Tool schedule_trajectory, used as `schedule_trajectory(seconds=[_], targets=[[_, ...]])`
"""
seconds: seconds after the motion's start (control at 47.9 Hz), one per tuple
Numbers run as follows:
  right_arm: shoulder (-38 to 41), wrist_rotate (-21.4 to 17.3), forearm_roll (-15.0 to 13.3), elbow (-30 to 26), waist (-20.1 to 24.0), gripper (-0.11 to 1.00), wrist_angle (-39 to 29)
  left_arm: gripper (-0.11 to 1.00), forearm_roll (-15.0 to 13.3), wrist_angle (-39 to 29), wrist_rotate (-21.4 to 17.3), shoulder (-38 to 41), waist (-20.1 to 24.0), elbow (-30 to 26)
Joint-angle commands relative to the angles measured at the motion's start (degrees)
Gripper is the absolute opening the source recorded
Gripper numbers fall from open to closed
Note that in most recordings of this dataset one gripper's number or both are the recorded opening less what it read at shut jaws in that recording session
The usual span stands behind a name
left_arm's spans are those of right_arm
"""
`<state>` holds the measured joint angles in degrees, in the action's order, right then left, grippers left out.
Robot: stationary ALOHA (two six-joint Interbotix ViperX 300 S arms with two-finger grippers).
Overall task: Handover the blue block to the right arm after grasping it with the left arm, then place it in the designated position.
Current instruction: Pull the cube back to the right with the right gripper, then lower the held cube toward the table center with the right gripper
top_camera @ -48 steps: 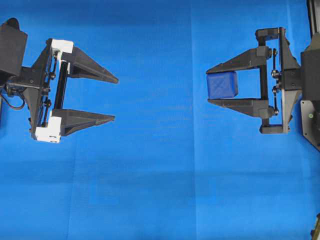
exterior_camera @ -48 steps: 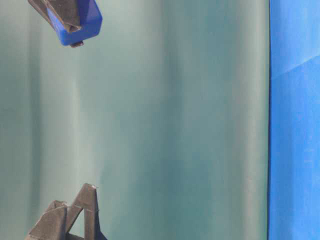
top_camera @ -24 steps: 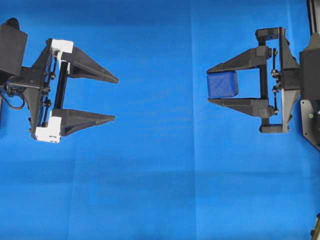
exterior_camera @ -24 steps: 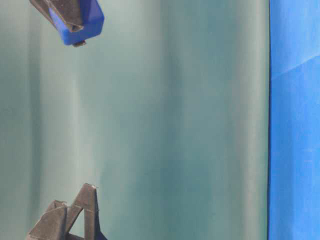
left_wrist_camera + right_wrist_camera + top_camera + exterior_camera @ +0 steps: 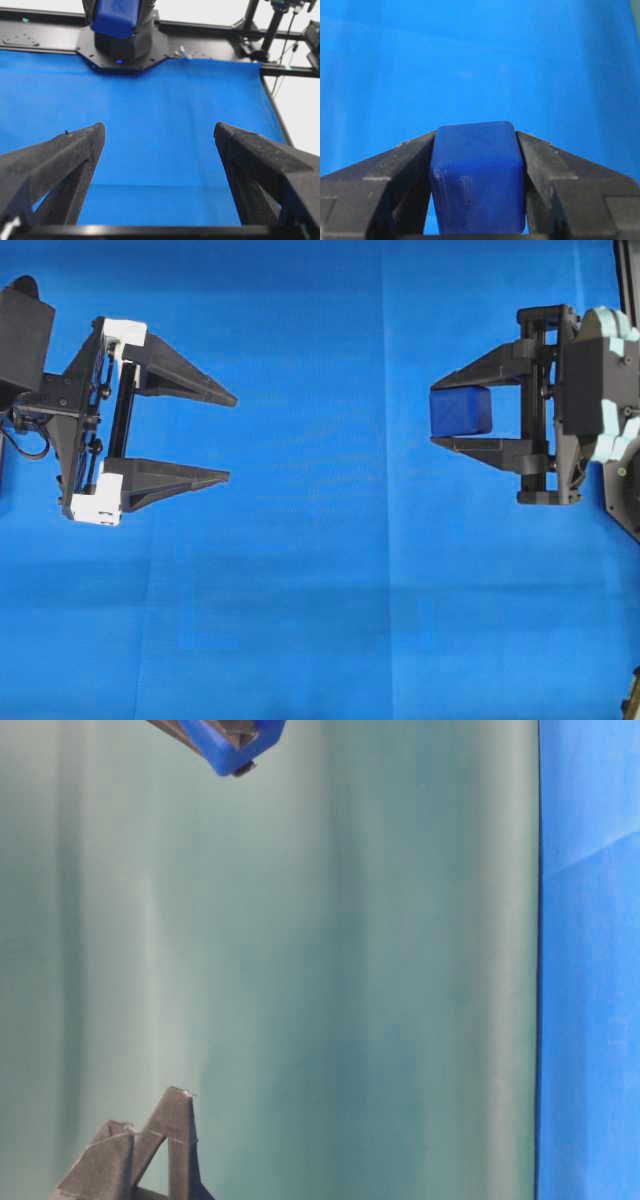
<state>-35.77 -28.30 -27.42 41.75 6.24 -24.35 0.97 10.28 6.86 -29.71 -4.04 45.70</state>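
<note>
The blue block sits between the two black fingers of my right gripper. The fingers squeeze it from both sides, one on each flat face, right near their pointed tips. In my right wrist view the blue block fills the gap between the fingers with no space left on either side. It is a small dark cube with soft, round edges, darker than the bright blue table cover under it. From the side view the block hangs up in the air, away from the cover, with nothing touching it from below.

My right gripper has pale mint-green parts on its body, and seen from above it is on the right side, with its tips pointing toward the middle.

My left gripper is well apart from the block, far over on the other side of the cover. Its two long fingers are spread wide and there is nothing between them. It has white brackets on its rail. In my left wrist view I see both of its fingers far apart with only blue cover between them, and the block is straight ahead, high up, across the cover.
</note>
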Motion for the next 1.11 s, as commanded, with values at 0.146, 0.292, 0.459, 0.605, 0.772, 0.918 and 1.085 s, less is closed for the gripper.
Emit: schedule_trajectory(seconds=[0.146, 0.292, 0.459, 0.605, 0.772, 0.918, 1.085], targets=[[-0.18, -0.09, 0.0, -1.23, 0.18, 0.33, 0.09, 0.93, 0.0, 0.62, 0.09, -0.18, -0.09, -1.05], [0.44, -0.18, 0.0, -1.32, 0.18, 0.33, 0.09, 0.93, 0.0, 0.62, 0.09, -0.18, -0.09, -1.05], [1.49, -0.18, 0.0, -1.32, 0.18, 0.33, 0.09, 0.93, 0.0, 0.62, 0.09, -0.18, -0.09, -1.05], [2.9, -0.18, 0.0, -1.05, 0.18, 0.33, 2.11, 0.93, 0.0, 0.62, 0.09, -0.18, -0.09, -1.05], [6.77, -0.35, 0.0, -0.88, 0.18, 0.33, 5.8, 0.93, 0.09, 0.62, 0.09, -0.18, -0.09, -1.05], [11.6, -1.49, 0.0, -1.41, 0.18, 0.33, 8.88, 0.93, 0.09, 0.62, 0.09, -0.18, -0.09, -1.05], [17.14, -2.55, 0.0, -1.85, -0.35, 0.33, 13.97, 0.93, 0.0, 0.62, 0.09, -0.09, -0.09, -1.05]])
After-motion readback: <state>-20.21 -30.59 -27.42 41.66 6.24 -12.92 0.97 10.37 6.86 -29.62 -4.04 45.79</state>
